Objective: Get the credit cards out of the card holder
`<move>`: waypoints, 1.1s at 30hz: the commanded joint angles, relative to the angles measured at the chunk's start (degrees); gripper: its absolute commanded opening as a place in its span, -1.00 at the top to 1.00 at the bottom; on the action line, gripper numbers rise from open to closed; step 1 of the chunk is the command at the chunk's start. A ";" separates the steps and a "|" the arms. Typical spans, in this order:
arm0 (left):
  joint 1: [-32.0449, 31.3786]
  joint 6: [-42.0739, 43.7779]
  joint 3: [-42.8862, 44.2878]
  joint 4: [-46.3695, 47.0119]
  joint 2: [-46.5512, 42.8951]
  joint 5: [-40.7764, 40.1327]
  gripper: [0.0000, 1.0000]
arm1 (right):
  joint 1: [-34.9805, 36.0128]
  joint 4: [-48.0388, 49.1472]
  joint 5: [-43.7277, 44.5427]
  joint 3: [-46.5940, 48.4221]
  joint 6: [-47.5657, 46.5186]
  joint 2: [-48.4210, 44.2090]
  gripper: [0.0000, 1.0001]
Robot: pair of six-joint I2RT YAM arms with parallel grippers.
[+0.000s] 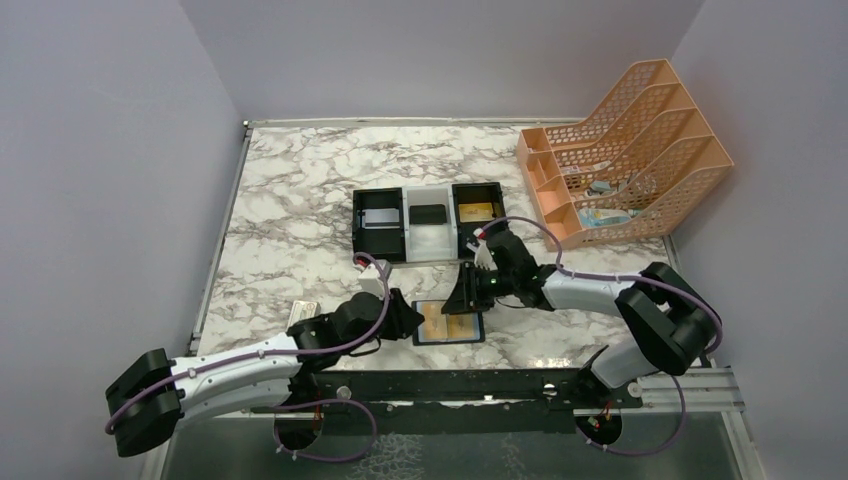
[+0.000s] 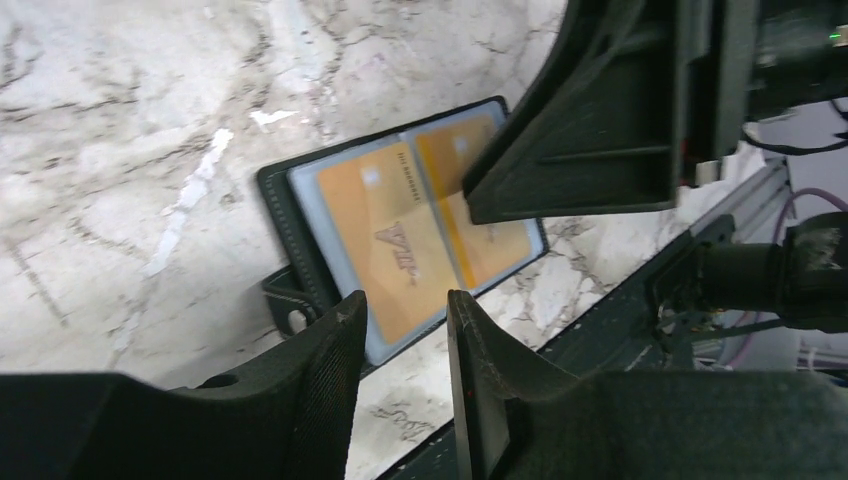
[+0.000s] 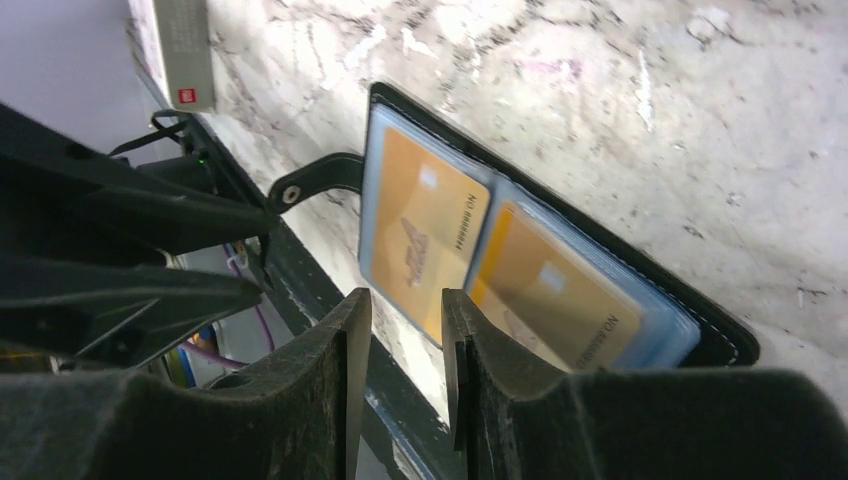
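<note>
**Q:** Where is the card holder?

**A:** It lies open on the marble table with a gold-tan card in each pocket. The left gripper and right gripper hover over it, jaws narrowly apart and empty.

**Q:** What is the technique?

**A:** Pin the holder's rim and draw one card out along its pocket.

**Q:** And the three-compartment tray?

**A:** It holds one flat item per bay.
</note>
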 commanded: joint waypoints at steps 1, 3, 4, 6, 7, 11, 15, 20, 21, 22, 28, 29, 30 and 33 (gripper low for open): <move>-0.20 3.11 0.94 9.35 2.73 5.77 0.22 | 0.31 1.93 1.66 -0.77 0.50 1.16 0.34; -0.22 3.56 2.05 9.66 4.77 6.67 0.20 | 0.31 1.91 1.84 -0.74 0.43 1.30 0.34; -0.22 3.74 2.55 9.71 5.70 6.93 0.19 | 0.31 1.89 1.88 -0.68 0.43 1.52 0.34; -0.23 4.02 3.19 9.83 7.06 7.23 0.18 | 0.30 1.96 1.74 -0.59 0.34 1.91 0.35; -0.30 4.14 3.36 10.14 7.64 7.48 0.17 | 0.31 2.12 1.47 -0.58 0.28 2.20 0.36; -0.34 4.19 3.64 10.45 10.11 7.58 0.19 | 0.31 3.01 0.40 -0.46 0.45 3.66 0.39; -0.31 3.74 3.97 7.41 13.00 5.08 0.27 | 0.31 3.68 -1.44 0.02 0.55 5.40 0.41; -0.31 3.55 4.26 5.66 16.01 3.66 0.46 | 0.31 3.75 -1.66 0.21 0.72 5.89 0.41; -0.31 3.55 4.23 5.90 16.64 3.76 0.48 | 0.27 3.57 -1.68 0.35 0.53 6.10 0.41; -0.31 3.55 4.29 6.25 17.16 3.82 0.50 | 0.30 3.09 -1.47 0.46 0.37 6.29 0.41; -0.31 3.75 6.88 3.77 20.25 3.92 0.63 | 0.30 1.92 0.30 0.15 0.26 6.27 0.42; -0.30 3.93 7.31 3.24 20.61 3.81 0.64 | 0.31 1.50 0.68 0.28 0.22 6.18 0.42; -0.31 4.03 7.58 2.90 20.95 3.79 0.64 | 0.31 1.29 0.98 0.27 0.15 6.11 0.42; -0.31 3.68 7.80 2.75 21.63 3.60 0.67 | 0.31 0.62 1.48 0.42 -0.05 6.14 0.42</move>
